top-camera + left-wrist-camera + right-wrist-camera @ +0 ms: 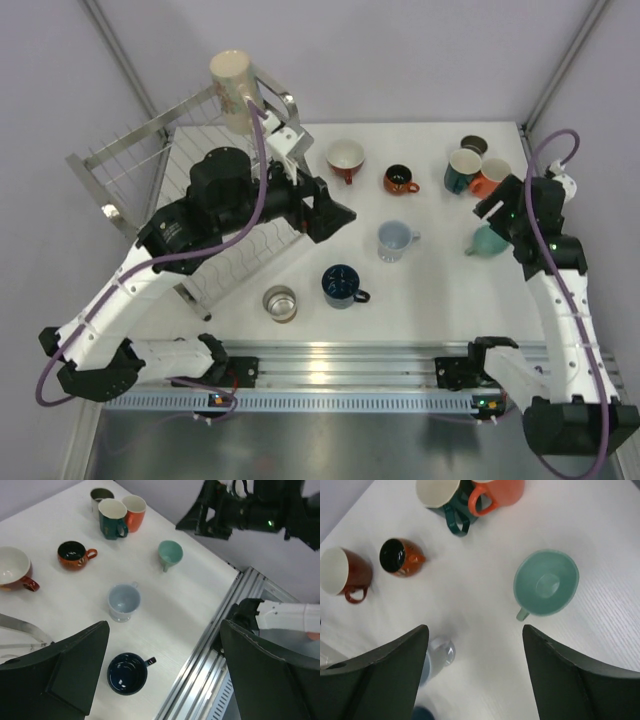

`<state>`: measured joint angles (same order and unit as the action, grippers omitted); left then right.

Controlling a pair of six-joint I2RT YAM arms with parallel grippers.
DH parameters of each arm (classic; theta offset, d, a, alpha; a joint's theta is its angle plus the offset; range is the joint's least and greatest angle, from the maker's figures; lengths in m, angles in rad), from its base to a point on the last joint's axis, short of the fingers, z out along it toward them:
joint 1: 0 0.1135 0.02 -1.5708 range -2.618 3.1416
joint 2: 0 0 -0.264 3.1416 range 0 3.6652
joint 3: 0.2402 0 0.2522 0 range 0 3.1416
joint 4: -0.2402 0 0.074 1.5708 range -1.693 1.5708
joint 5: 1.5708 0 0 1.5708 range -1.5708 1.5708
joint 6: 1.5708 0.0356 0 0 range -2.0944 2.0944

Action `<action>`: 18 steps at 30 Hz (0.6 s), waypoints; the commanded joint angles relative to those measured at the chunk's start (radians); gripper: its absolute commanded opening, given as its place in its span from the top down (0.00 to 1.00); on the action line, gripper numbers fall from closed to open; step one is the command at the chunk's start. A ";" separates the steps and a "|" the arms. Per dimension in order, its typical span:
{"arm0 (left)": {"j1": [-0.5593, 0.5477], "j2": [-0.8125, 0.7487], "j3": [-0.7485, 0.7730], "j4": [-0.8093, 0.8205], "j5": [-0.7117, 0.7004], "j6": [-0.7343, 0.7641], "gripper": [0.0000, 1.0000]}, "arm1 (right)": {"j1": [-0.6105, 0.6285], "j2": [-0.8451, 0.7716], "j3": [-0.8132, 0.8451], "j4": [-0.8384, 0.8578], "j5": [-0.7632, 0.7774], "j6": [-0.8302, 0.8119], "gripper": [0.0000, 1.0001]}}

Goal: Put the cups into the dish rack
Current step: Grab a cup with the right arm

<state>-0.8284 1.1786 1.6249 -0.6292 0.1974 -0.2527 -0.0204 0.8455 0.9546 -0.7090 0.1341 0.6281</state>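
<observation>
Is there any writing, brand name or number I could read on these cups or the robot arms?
None can be read in any view.
The tall beige cup at the dish rack carries faint marks, too blurred to tell if they are writing.
The other cups look plain, and the arms show no legible label.

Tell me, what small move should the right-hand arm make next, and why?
Probably ease the right gripper forward and down toward the mint cup. Its jaws stand open and empty, and that cup sits upright on the table just ahead of them, slightly to one side. It looks like the nearest cup to grasp for the dish rack.
</observation>
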 commanded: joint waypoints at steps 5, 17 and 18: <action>-0.064 -0.086 -0.151 0.028 -0.076 -0.019 0.02 | -0.104 0.305 0.184 0.154 0.134 -0.061 0.33; -0.064 -0.276 -0.348 0.106 -0.138 -0.075 0.02 | -0.269 0.681 0.398 0.301 -0.014 0.001 0.43; -0.064 -0.284 -0.356 0.114 -0.130 -0.085 0.02 | -0.270 0.708 0.418 0.304 -0.024 0.004 0.44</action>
<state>-0.8909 0.9237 1.2980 -0.6102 0.0486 -0.2951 -0.2787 1.5078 1.2827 -0.4805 0.1547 0.6140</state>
